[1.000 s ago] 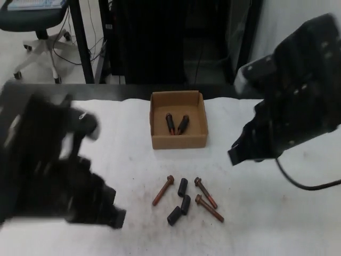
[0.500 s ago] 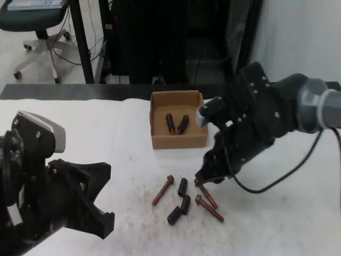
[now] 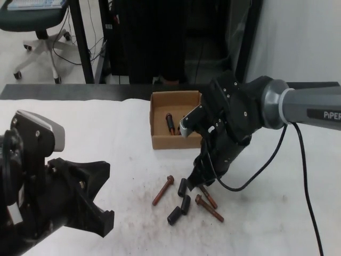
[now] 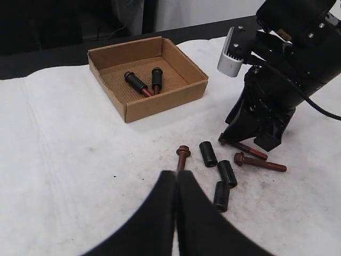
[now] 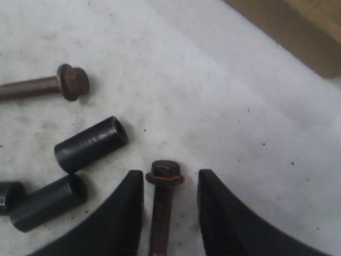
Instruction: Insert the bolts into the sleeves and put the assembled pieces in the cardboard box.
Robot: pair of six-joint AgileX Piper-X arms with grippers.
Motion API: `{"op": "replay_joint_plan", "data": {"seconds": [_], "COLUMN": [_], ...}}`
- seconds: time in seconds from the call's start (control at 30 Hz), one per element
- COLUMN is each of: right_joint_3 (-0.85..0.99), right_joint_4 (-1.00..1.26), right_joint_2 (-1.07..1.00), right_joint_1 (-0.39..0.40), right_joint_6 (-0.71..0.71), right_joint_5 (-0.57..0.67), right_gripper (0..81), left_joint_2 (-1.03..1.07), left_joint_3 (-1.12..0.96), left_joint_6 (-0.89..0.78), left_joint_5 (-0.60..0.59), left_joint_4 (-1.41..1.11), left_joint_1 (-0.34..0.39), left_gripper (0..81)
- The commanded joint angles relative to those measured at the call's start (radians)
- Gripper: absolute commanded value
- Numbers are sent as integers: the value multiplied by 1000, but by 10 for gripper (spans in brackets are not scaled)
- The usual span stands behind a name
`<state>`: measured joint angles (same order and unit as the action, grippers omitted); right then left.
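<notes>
Three loose bolts [image 3: 163, 190] and three loose black sleeves [image 3: 182, 186] lie scattered on the white-covered counter [image 3: 106, 133], just nearer than the cardboard box [image 3: 178, 142]. The box sits at the far middle of the counter and holds two assembled pieces [image 4: 137, 84], side by side.

The right arm [image 3: 240, 114] leans in from the right, in front of the box's right corner. The right jaws are down at the counter, set apart on either side of the head end of one bolt [image 5: 162, 205], with a gap showing on both sides of it. One sleeve [image 5: 90, 144] lies just left of that bolt. Another bolt [image 3: 209, 208] lies just nearer, and two more sleeves [image 3: 185, 204] lie nearer and to the left.

The left arm [image 3: 48, 197] is at the near left, well apart from the parts. The left jaws are pressed together and hold nothing.
</notes>
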<state>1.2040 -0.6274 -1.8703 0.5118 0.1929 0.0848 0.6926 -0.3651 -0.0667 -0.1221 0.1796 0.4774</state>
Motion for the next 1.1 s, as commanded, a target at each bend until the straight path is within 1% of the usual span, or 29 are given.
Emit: {"op": "replay_joint_plan", "data": {"seconds": [0.0,0.3,0.67,0.9,1.07], "right_joint_3": [12,8,9,9,9], "right_joint_4": [-56,-81,-63,-7,6], "right_joint_2": [0,0,-56,-56,-56], "right_joint_1": [-4,-4,1,1,1], "right_joint_6": [10,10,10,10,10], "right_joint_5": [-27,-27,-27,-27,-27], "right_gripper": [326,326,326,267,265], "left_joint_2": [-6,-6,-6,-6,-6], "left_joint_3": [-1,-1,-1,-1,-1], "left_joint_6": [-1,-1,-1,-1,-2], "left_joint_5": [9,9,9,9,16], "left_joint_4": [-12,-12,-12,-12,-12], "left_joint_1": [3,3,3,3,3], "left_gripper": [3,3,3,3,3]}}
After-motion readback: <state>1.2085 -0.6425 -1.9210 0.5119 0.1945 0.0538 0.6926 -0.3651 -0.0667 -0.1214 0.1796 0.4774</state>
